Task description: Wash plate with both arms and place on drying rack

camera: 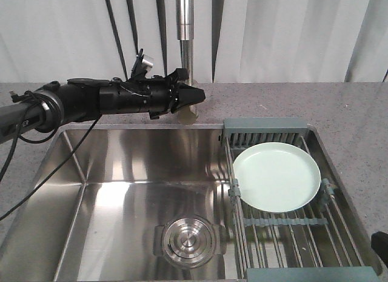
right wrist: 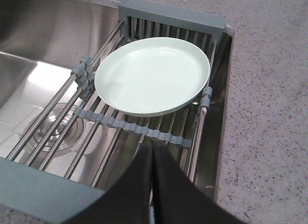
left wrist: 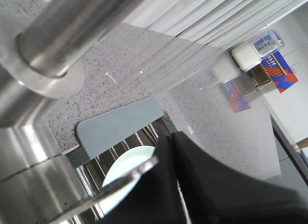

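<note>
Steel sink (camera: 121, 173) carries the drying rack (camera: 267, 127) with a plain mint plate (camera: 277, 176); both jaws together.

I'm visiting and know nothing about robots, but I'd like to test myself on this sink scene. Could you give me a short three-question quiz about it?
1. True or false: the plate lies on the drying rack.
2. Near what does the left end effector sit?
A) the faucet post
B) the round drain
C) the plate
3. Fill in: in the right wrist view, the right end effector's fingers look ____.

Key
1. True. It rests flat on the wire rods, over the sink's right side.
2. A. It is beside the faucet post at the back of the sink.
3. Closed. They meet with nothing between them, just short of the plate.
</note>
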Tool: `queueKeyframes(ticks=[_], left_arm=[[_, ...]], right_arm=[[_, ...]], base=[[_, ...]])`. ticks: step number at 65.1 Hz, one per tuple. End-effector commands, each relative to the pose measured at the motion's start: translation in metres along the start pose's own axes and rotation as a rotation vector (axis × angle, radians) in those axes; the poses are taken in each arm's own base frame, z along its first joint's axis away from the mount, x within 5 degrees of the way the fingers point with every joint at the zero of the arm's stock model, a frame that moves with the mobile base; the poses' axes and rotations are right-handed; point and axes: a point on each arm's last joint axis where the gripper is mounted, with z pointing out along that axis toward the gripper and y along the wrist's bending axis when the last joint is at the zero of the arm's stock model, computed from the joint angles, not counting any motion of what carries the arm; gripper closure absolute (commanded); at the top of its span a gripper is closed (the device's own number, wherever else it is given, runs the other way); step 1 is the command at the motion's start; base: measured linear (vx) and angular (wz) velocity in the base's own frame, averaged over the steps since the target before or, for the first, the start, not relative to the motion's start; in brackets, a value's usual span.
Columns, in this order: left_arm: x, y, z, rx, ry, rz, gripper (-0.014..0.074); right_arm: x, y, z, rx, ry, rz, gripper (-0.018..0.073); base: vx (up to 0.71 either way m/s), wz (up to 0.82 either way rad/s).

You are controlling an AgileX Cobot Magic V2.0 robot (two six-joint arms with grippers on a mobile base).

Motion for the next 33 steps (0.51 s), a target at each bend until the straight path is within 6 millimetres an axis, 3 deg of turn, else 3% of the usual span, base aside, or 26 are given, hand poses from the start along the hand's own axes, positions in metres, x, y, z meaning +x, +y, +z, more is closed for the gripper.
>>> queueKeyframes(ticks=[1, 33], left_arm=[[-0.026, -0.037, -0.017, 0.090, -0.117, 0.008, 0.0603], [-0.012, -0.042, -0.044, 0.139, 0.183, 0.098, 0.0603]], right_arm=[[-0.013, -0.002, -0.003, 0.022, -0.077, 0.001, 0.0568], [-0.013, -0.002, -0.003, 0.022, -0.077, 0.001, 0.0568]], base=[[0.00, 0.00], [0.00, 0.00]])
